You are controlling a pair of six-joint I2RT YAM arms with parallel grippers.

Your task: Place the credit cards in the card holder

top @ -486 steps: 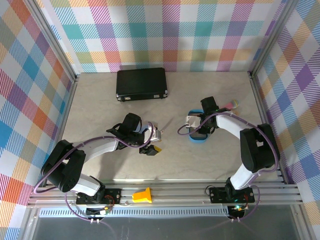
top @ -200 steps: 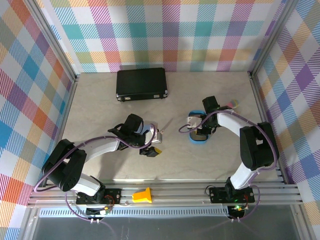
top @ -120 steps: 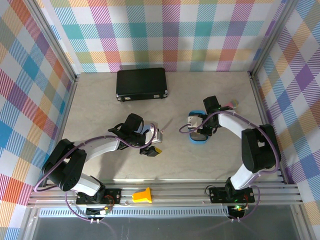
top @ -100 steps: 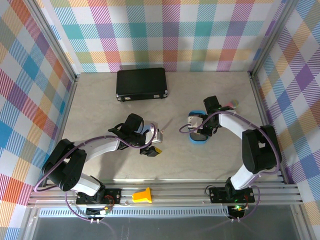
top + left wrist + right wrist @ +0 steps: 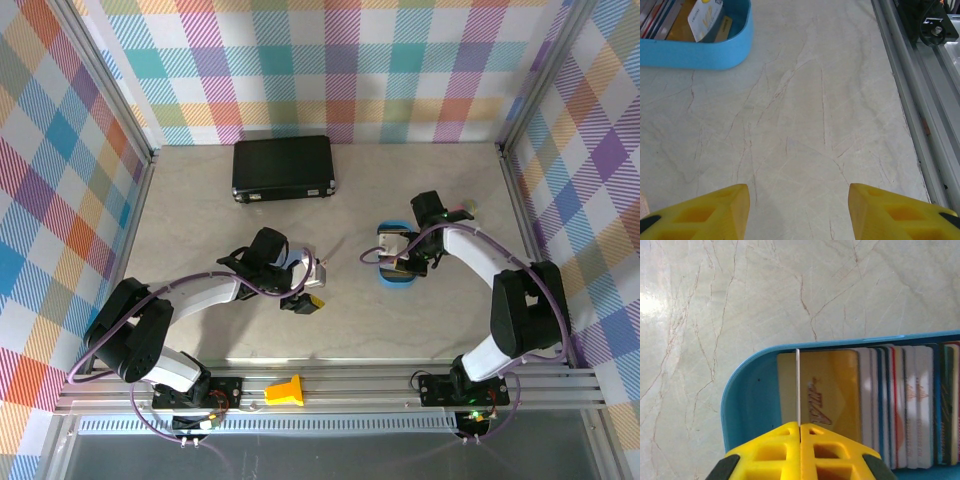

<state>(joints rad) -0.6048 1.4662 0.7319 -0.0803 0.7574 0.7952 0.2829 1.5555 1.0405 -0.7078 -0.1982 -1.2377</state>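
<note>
1. Credit cards (image 5: 900, 405): standing on edge in a tight row inside the blue tray (image 5: 747, 405), on the right half of the table. Their edges are white, red, dark blue and grey.
2. Orange-yellow card (image 5: 830, 390): at the front of the row, face turned to the right wrist camera. It bears a slanted reddish-brown script logo, too stylised to read.
3. Thin card (image 5: 798, 385): seen edge-on as a white line before the orange-yellow face. Its lower end is pinched in the right gripper (image 5: 800, 429), whose yellow fingers are pressed together on it.
4. White card (image 5: 705, 17): leaning in the tray, with a yellow emblem and small dark print that cannot be read.
5. Left gripper (image 5: 795, 212): low over bare table, well apart from the tray. Its yellow fingers are spread, with nothing between them.
6. Card holder (image 5: 642, 204): a salmon sliver at the frame edge, just beside the left finger. Whether it lies folded or spread cannot be told.
7. Table (image 5: 815, 100): pale, marble-patterned, with thin brown veins.
8. Black case (image 5: 283, 168): closed and flat, at the back of the table, just left of centre, with metal latches on its near edge. It is well apart from both grippers.
9. Room: an aluminium rail (image 5: 350, 385) runs along the near edge, carrying the arm bases and a yellow block (image 5: 285, 390). The walls (image 5: 350, 70) are hung in pastel plaid.
</note>
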